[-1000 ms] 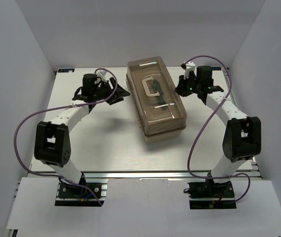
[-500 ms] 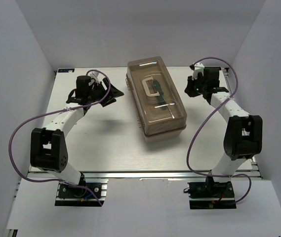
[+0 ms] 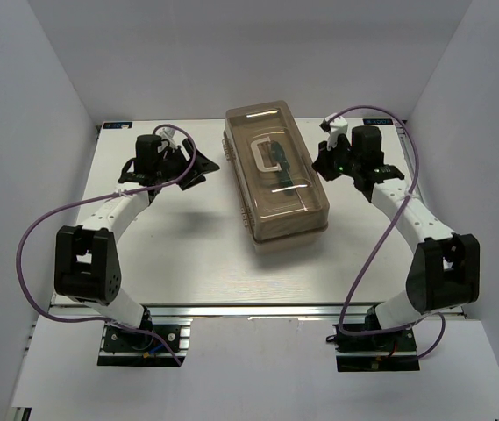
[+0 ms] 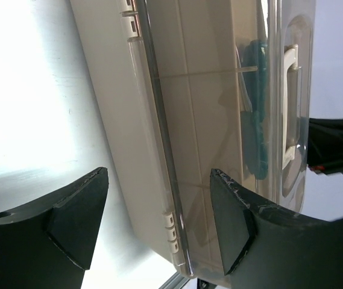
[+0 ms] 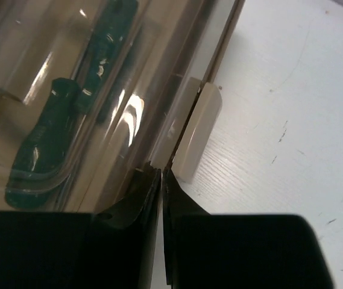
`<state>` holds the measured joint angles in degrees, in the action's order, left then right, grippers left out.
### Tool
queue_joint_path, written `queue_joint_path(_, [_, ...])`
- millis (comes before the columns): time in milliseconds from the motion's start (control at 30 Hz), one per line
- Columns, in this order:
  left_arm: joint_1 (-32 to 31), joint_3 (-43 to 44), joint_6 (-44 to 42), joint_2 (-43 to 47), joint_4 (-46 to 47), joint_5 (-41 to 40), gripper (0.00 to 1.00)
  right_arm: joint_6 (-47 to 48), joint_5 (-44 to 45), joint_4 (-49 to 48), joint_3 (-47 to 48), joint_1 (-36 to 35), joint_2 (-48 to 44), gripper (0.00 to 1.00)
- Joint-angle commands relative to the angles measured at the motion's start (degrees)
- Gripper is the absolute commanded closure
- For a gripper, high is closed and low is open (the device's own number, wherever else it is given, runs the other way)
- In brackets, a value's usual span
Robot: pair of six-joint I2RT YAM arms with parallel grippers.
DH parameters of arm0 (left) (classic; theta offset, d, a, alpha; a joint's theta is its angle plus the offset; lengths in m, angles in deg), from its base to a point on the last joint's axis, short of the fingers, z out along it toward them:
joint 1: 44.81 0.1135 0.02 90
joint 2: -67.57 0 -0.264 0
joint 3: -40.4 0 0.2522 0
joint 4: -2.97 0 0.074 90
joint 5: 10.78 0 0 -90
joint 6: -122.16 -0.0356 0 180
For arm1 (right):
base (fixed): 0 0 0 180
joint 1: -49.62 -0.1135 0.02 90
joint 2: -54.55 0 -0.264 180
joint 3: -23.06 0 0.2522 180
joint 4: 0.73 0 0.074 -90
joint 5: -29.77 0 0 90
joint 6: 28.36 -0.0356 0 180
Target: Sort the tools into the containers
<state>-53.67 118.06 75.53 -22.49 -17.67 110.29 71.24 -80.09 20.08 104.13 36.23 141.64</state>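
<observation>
Your left end effector is in the upper left of the top view, its fingers spread wide with nothing between them; it faces the long left side of the toolbox and is apart from it, and in the left wrist view that beige side wall fills the gap between the two pads. The toolbox stands on the white table at the upper centre of the top view; its smoky brown lid is down, with a pale handle on top; through the lid you can make out a green-handled tool lying inside. Your right end effector is at the upper right, up against the toolbox's right side; its fingers are pressed together and pinch nothing; in the right wrist view the tips sit at the seam under the lid, just beside a beige latch; you cannot tell whether they touch it.
</observation>
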Motion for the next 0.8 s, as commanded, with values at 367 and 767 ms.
queue_joint_path(367, [-0.2,0.7,-1.6,-0.4,-0.2,0.1,0.22,-0.8,6.8,-0.5,-0.3,-5.2,-2.7,0.86])
queue_joint_path(767, [-0.2,2.5,-2.2,-1.7,-0.6,0.4,0.22,3.2,7.7,-3.5,3.4,2.6,12.3,0.86])
